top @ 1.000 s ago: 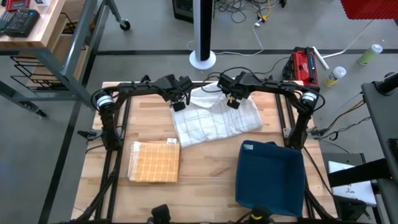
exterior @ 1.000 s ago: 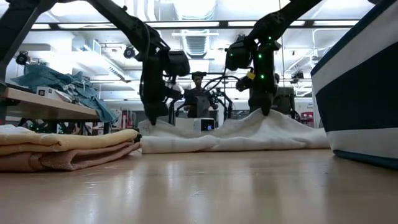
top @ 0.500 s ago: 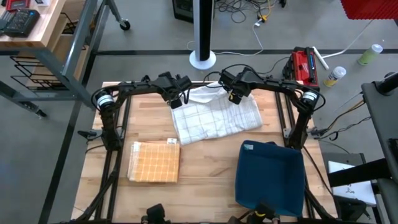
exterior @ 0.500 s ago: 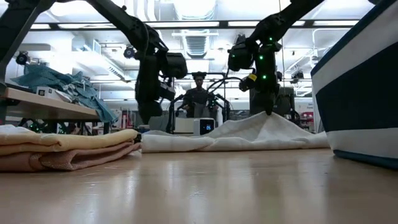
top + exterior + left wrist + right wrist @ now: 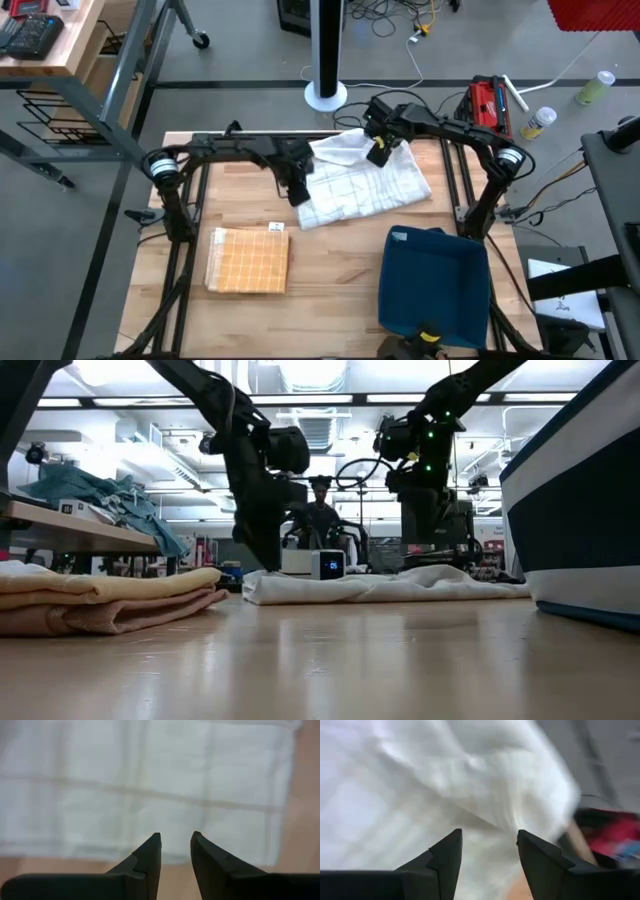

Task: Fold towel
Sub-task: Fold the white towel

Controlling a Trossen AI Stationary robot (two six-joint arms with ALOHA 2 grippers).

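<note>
Left gripper (image 5: 297, 192) hangs over the near left edge of the white checked cloth towel (image 5: 362, 183), its two dark fingers (image 5: 150, 851) parted by a narrow gap with nothing between them; the wrist view shows the towel's edge and bare wood just beyond the tips. Nearer the front of the light wooden table (image 5: 330, 275) lie a folded orange-and-tan checked cloth (image 5: 248, 260) at front left and a dark blue rectangular bin (image 5: 434, 279) at front right, both close to the towel. The towel lies rumpled across the table's rear centre, low and mostly flat in the low view (image 5: 385, 586). Right gripper (image 5: 379, 152) sits above the towel's rear portion, fingers (image 5: 446, 855) spread apart and released, holding nothing.
</note>
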